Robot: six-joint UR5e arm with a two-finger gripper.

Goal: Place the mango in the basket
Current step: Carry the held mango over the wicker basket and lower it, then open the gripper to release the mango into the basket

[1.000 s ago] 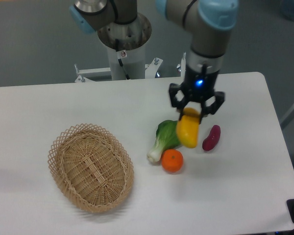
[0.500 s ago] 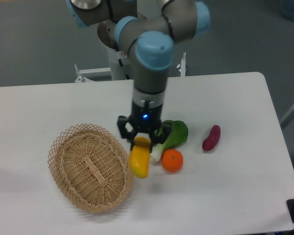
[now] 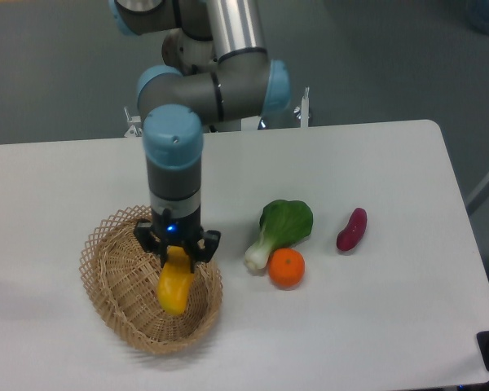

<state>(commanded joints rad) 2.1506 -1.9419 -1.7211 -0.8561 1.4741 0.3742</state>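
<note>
The mango [image 3: 174,287] is yellow with an orange top end and hangs upright from my gripper [image 3: 177,253], which is shut on its upper end. The gripper holds it over the right half of the tan wicker basket [image 3: 114,285], with the mango's lower end down inside the rim. I cannot tell whether the mango touches the basket floor. The arm comes down from the back and hides part of the basket's far rim.
On the white table, right of the basket, lie a green bok choy [image 3: 280,230], a small round orange [image 3: 286,267] and a purple-red oblong vegetable [image 3: 351,229]. The robot base stands behind the table's far edge.
The gripper has carried the mango leftward from above the vegetables to over the basket, and lower. The bok choy, orange and purple vegetable stay in place.
</note>
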